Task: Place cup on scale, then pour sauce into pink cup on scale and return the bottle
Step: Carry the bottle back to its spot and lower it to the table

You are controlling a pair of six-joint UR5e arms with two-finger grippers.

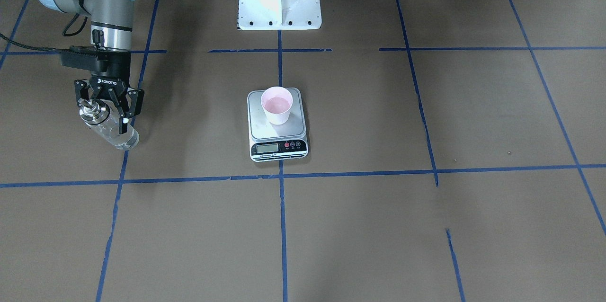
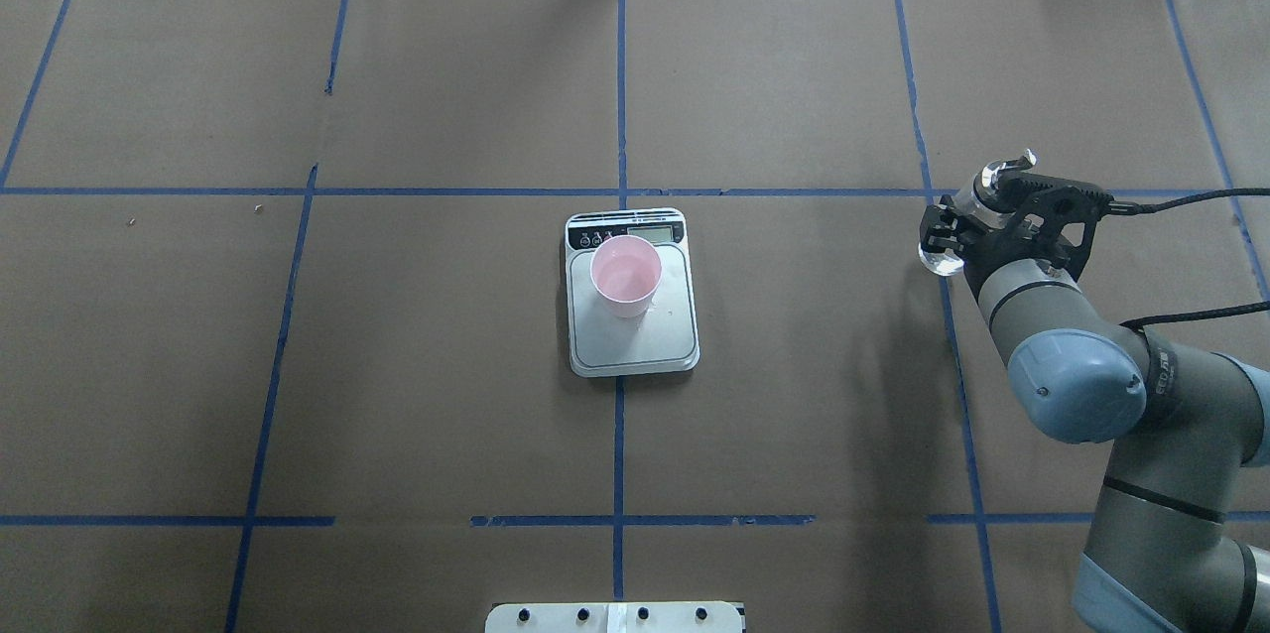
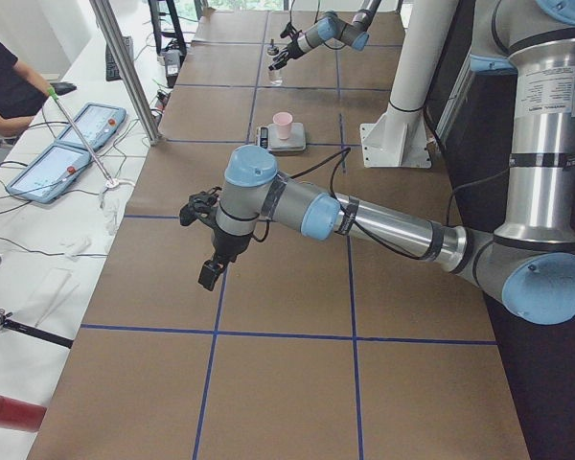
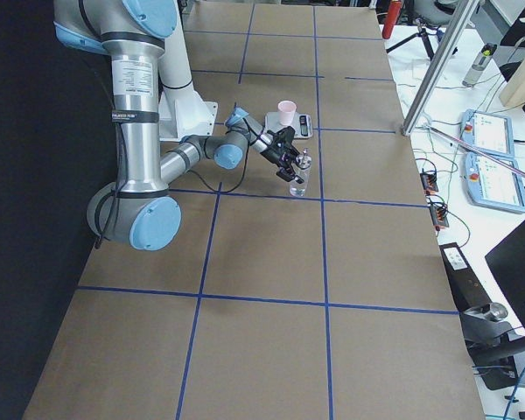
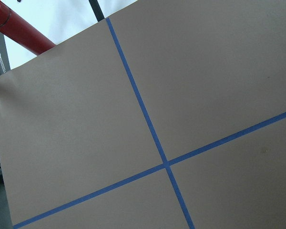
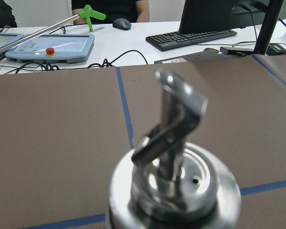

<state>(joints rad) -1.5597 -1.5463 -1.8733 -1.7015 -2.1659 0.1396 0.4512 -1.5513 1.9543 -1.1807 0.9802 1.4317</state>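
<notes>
Exterior front-facing: the right jaws are clamped on the bottle (image 1: 115,132) just under its metal cap (image 1: 89,111), well off to the side of the scale (image 1: 265,124). The cup (image 1: 278,105) stands upright on the platform, towards the back, clear of the display. There seems to be a liquid level inside it, so the pour looks done and the return is the step in hand.

Overhead exterior: the cup and scale sit mid-surface (image 2: 794,415). The bottle is mostly hidden under the right wrist, far from both, so nothing can drip on the scale.

Exterior left: the left jaws hang over bare surface, parked out of the way. They are wide open.

Exterior right: the bottle is roughly upright and low. Cannot tell if its base touches the surface. The clear sauce (image 4: 298,185) stays inside the glass.

Left wrist-mounted: brown surface, blue tape (image 5: 148,124) and a red cylinder, no jaws visible.

Right wrist-mounted: the spout (image 6: 178,119) points up, so there is no spill risk.
</notes>
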